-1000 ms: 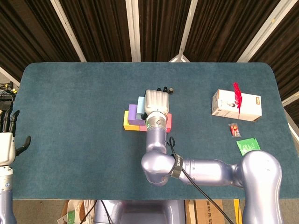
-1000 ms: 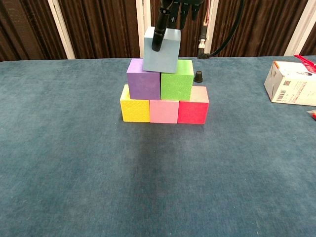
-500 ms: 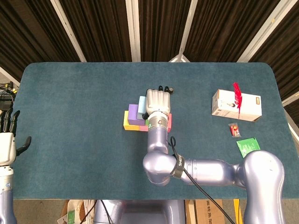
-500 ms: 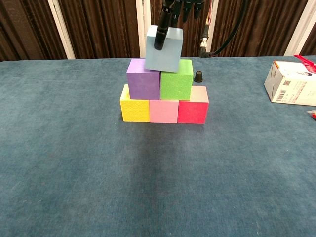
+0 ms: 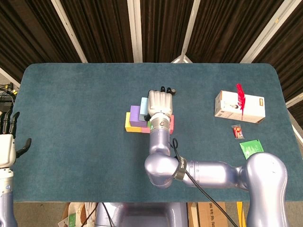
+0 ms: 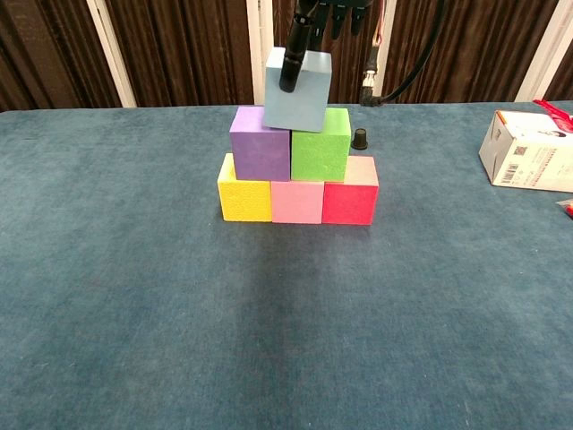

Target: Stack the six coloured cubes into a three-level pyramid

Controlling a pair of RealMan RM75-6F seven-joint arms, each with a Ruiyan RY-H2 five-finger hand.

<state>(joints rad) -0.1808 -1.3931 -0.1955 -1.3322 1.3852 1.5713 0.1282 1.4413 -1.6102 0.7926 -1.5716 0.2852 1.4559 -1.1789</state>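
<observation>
On the table stand a yellow cube, a pink cube and a red cube in a row. A purple cube and a green cube sit on top of them. My right hand holds a light blue cube tilted above the seam between purple and green; its lower edge looks just at their tops. In the chest view only dark fingers show on the cube's front. My left hand hangs open at the table's left edge.
A white carton with a red item on it lies at the right, with a small red packet and a green packet nearer the front. A small black knob stands behind the green cube.
The blue cube shifted slightly right and settled closer over the purple-green seam one second ago; since half a second ago nothing visibly moved.
</observation>
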